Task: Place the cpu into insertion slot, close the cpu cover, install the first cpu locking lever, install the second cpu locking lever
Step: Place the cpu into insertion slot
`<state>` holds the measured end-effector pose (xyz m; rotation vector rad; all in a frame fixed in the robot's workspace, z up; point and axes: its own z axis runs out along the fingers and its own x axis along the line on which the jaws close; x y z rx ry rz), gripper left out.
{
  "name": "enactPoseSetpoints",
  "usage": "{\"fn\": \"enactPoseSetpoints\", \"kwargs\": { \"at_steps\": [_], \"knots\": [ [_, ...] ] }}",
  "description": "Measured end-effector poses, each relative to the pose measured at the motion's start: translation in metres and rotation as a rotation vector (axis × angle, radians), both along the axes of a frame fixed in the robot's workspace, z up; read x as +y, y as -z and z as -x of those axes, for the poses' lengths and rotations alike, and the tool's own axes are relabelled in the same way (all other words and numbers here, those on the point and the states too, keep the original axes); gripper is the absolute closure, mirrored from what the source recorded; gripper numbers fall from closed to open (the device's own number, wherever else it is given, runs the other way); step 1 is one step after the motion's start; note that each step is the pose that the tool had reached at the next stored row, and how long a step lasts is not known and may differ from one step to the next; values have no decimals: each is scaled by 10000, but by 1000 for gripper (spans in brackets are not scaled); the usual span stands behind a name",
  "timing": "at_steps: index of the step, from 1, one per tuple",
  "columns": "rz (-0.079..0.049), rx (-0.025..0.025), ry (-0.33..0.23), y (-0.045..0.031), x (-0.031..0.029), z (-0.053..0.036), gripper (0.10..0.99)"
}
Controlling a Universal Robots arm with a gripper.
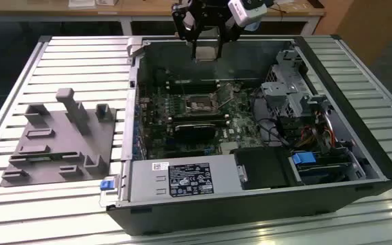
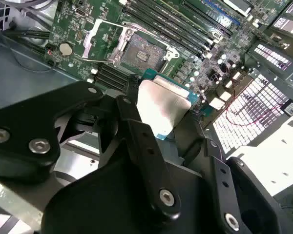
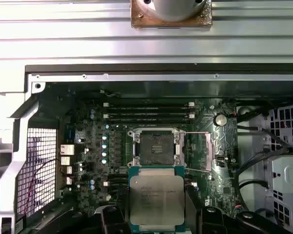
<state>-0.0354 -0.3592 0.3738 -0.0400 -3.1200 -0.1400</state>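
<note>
First step for us: fingers (image 2: pixel 139 136) pinching the cpu (image 3: pixel 157 197) by its edges, high above the open insertion slot (image 3: pixel 156 147); seating calls for square alignment.

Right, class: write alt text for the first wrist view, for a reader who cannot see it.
The gripper holds the cpu, metal top towards the camera, over an open computer case. On the motherboard beyond it, the insertion slot sits empty with the cpu cover swung open beside it.
</note>
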Motion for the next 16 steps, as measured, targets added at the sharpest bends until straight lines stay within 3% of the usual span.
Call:
{"fn": "enactPoseSetpoints", "kwargs": {
  "at_steps": [16],
  "knots": [
    [64, -2, -30, 1, 7, 15, 549]
  ]
}}
